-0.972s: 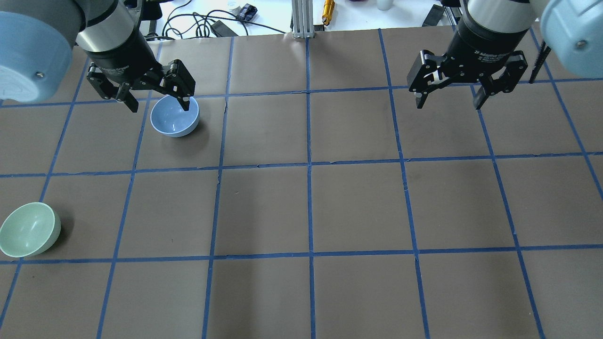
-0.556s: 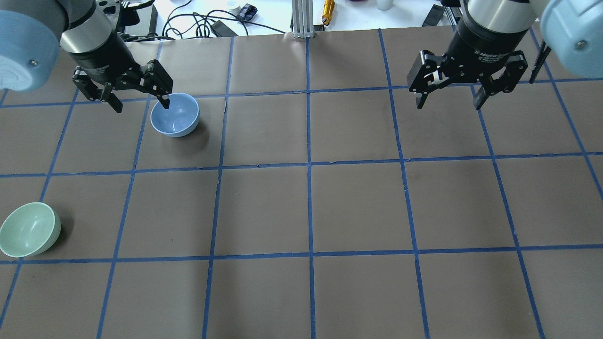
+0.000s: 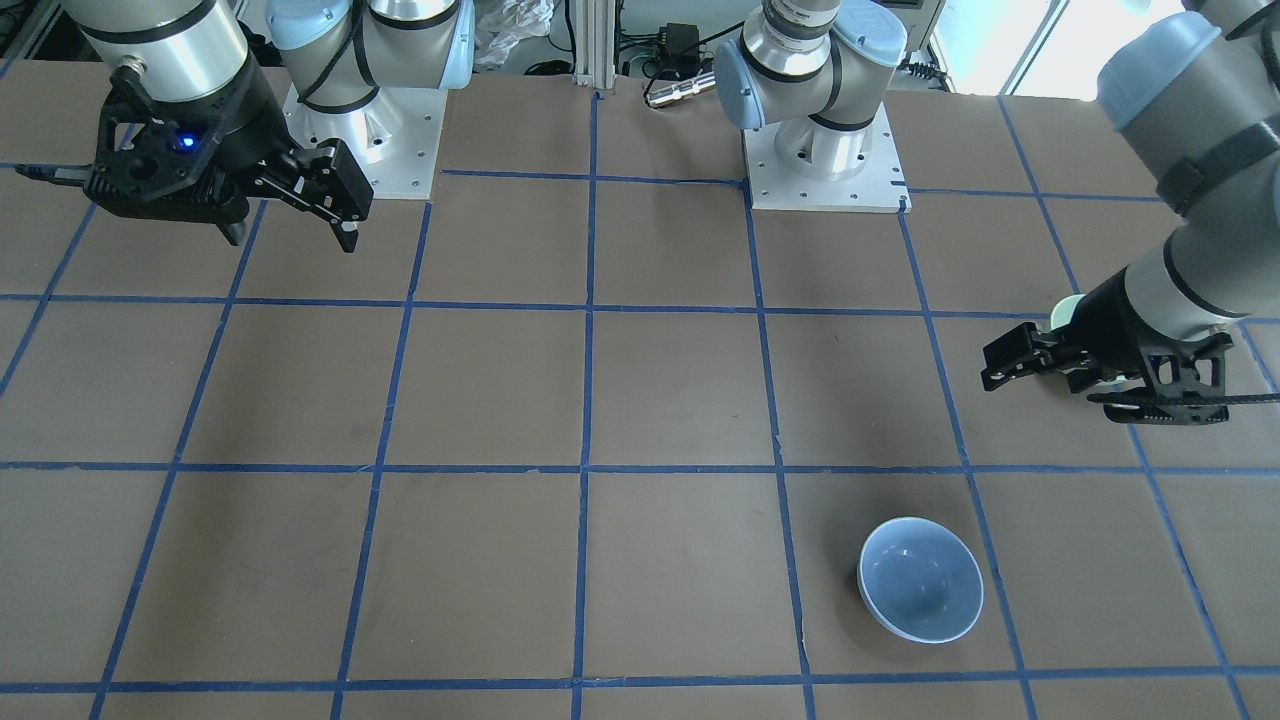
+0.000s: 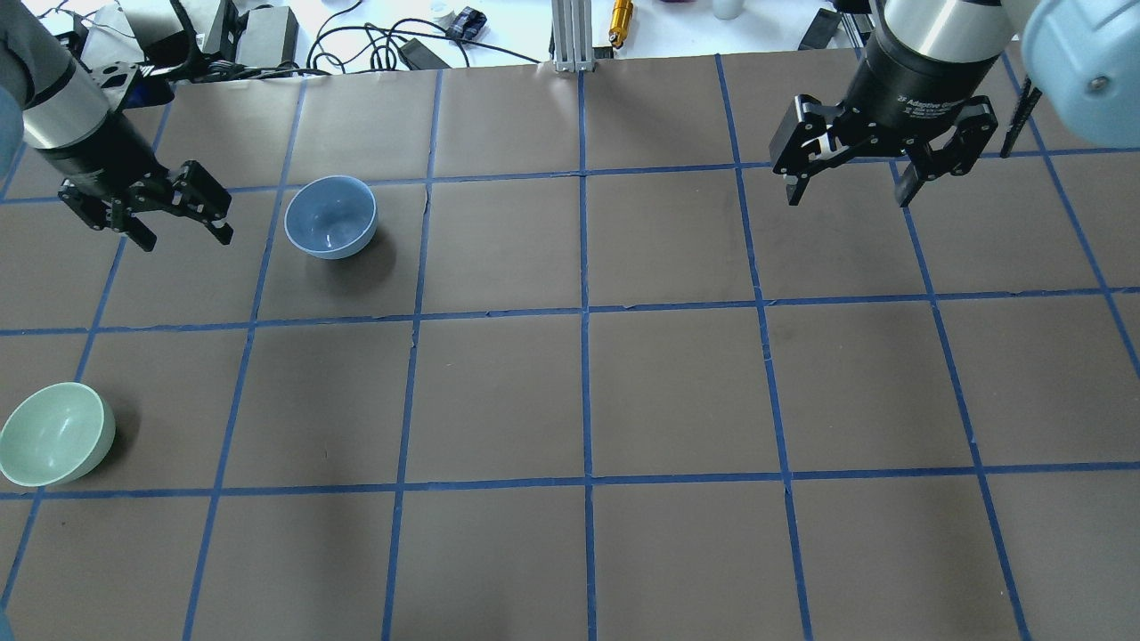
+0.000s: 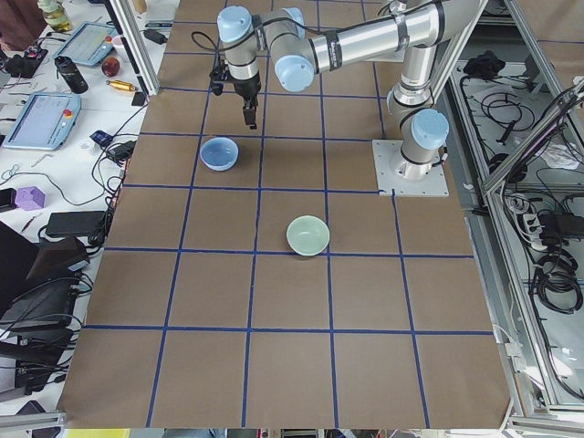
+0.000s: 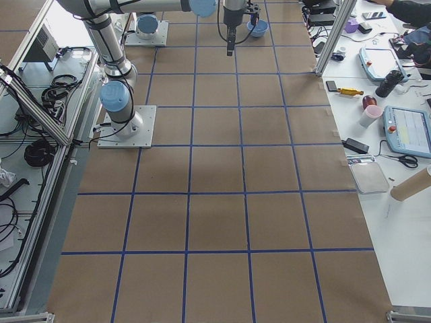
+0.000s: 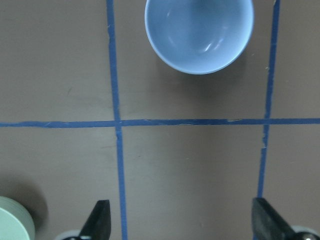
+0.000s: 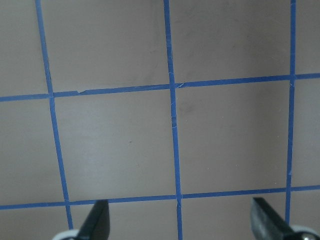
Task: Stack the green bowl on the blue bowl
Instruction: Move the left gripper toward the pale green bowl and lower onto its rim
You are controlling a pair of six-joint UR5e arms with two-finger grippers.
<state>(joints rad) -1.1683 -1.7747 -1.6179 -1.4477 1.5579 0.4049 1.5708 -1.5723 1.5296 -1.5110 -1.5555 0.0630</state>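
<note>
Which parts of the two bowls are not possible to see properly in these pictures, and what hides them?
Left wrist view: the green bowl is cut off by the bottom-left corner; the blue bowl is clipped by the top edge.
Front-facing view: the green bowl is almost wholly hidden behind the left arm; only a sliver shows.
Right side view: the blue bowl is too small for detail.
Right wrist view: neither bowl appears.
</note>
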